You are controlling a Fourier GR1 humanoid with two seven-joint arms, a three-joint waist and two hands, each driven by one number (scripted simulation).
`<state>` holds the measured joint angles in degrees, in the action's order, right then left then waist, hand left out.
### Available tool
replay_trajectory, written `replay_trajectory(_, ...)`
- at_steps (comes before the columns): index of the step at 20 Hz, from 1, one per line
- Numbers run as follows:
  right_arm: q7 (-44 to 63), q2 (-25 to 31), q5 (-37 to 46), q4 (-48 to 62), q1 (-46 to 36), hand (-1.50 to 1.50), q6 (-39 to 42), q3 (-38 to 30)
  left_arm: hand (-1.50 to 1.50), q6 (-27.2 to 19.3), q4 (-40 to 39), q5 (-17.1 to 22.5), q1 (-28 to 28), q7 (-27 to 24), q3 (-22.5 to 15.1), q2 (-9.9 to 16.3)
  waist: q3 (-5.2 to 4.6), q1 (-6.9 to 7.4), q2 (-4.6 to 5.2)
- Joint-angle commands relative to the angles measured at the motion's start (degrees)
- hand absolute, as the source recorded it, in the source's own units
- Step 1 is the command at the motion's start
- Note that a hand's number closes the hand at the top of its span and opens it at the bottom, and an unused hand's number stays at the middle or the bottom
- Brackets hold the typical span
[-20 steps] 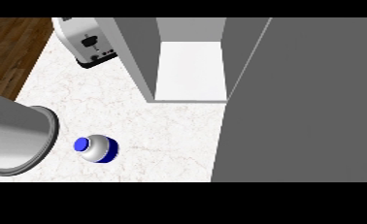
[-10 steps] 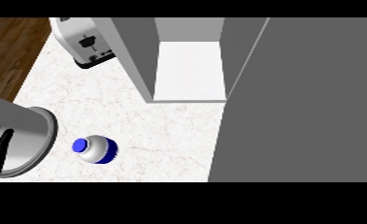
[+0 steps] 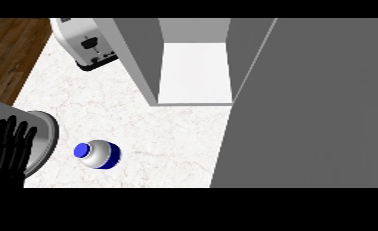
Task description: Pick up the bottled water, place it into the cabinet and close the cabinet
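Note:
The water bottle [image 3: 97, 154], grey with a blue cap and blue band, stands on the marble counter [image 3: 148, 125] at the lower left, seen from above. My left hand [image 3: 13, 151] shows at the left edge, fingers straight and pointing up, a short way left of the bottle and apart from it. The cabinet [image 3: 193, 70] stands open at the top centre, its white shelf bare. Its grey door [image 3: 303, 105] swings out across the right side of the view. My right hand does not show.
A white toaster [image 3: 87, 42] sits at the back left of the counter. A grey round rim [image 3: 43, 140] lies under my left hand at the left edge. Wooden floor [image 3: 18, 55] shows beyond the counter's left edge.
My left hand has come into view at the left edge, over the grey rim. The bottle, cabinet and door have kept their places.

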<state>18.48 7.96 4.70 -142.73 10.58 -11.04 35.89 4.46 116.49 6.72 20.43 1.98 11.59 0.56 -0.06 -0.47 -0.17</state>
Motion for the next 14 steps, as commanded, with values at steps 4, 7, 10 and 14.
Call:
replay_trajectory(4,0.98,1.76,9.05,-5.47,2.17,-1.50,-2.29,4.55,-1.50,1.05,-10.47,-3.02,-2.87,-7.14,-0.23,-0.10,0.00,0.02,-0.01)
replay_trajectory(7,2.84,2.19,5.98,-5.01,-2.03,-1.50,-1.94,0.25,-1.50,1.04,-16.53,-2.50,-7.67,-7.99,0.43,0.56,0.00,0.08,0.12)
replay_trajectory(10,-2.05,5.81,4.70,-6.55,4.75,-1.50,-1.34,2.61,-1.50,-2.61,-17.88,-4.70,-6.82,-10.16,-5.43,-0.54,0.06,-0.13,0.01)
replay_trajectory(14,3.86,5.43,6.58,-8.77,0.40,-1.50,-3.46,1.45,-1.50,-1.09,-24.99,-5.27,-6.94,-15.49,-4.36,-0.54,-0.01,-0.05,0.04)
